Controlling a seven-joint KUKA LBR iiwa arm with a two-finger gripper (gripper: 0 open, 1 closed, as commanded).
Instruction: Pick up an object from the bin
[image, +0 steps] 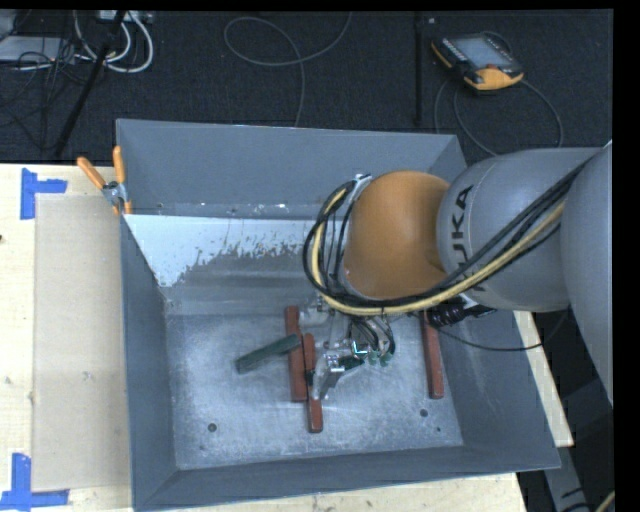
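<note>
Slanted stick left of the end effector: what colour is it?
The stick is dark green, clearest in the camera view.

even light; glare on bin wall (240, 248)

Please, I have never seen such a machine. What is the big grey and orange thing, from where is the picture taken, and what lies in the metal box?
The big grey thing is a robot arm reaching in from the right. The orange dome is a cover on its wrist. The camera looks down from above, a little to one side, into a grey metal bin. At the arm's end is a gripper, low over the middle of the bin floor. Right beside it lie a long brown stick and a second brown stick. A dark green stick lies to their left, and a third brown stick lies apart on the right. I cannot tell whether anything is held.
</note>
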